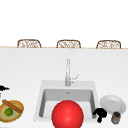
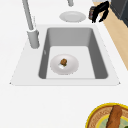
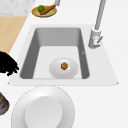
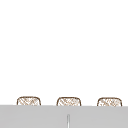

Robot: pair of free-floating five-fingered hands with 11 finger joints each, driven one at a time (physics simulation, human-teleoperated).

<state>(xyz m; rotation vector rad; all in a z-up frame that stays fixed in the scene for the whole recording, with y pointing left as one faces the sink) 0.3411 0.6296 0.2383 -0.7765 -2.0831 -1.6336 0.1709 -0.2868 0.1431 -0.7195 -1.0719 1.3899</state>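
Note:
My right hand (image 1: 100,113) hovers over the sink's front right corner with its fingers loosely arched and nothing in them. A small dark jar (image 1: 115,117) stands just to its right, apart from it. The same hand (image 2: 100,11) hangs beside the jar (image 2: 91,12) in the left side view, and that hand (image 3: 7,64) also sits at the left edge of the right side view. My left hand (image 1: 3,88) pokes in at the far left edge above a woven bowl (image 1: 18,103). Inside the sink (image 2: 98,50) lies a white plate (image 2: 71,67) holding a brown morsel (image 2: 64,61).
A large red sphere (image 1: 67,114) covers the sink's front edge in the front view. An empty white plate (image 1: 113,103) lies right of the sink. The woven bowl holds a brown stick (image 1: 11,105) and a green fruit (image 1: 8,111). The faucet (image 1: 67,72) stands behind the basin. Three chair backs (image 1: 68,44) line the counter's far edge.

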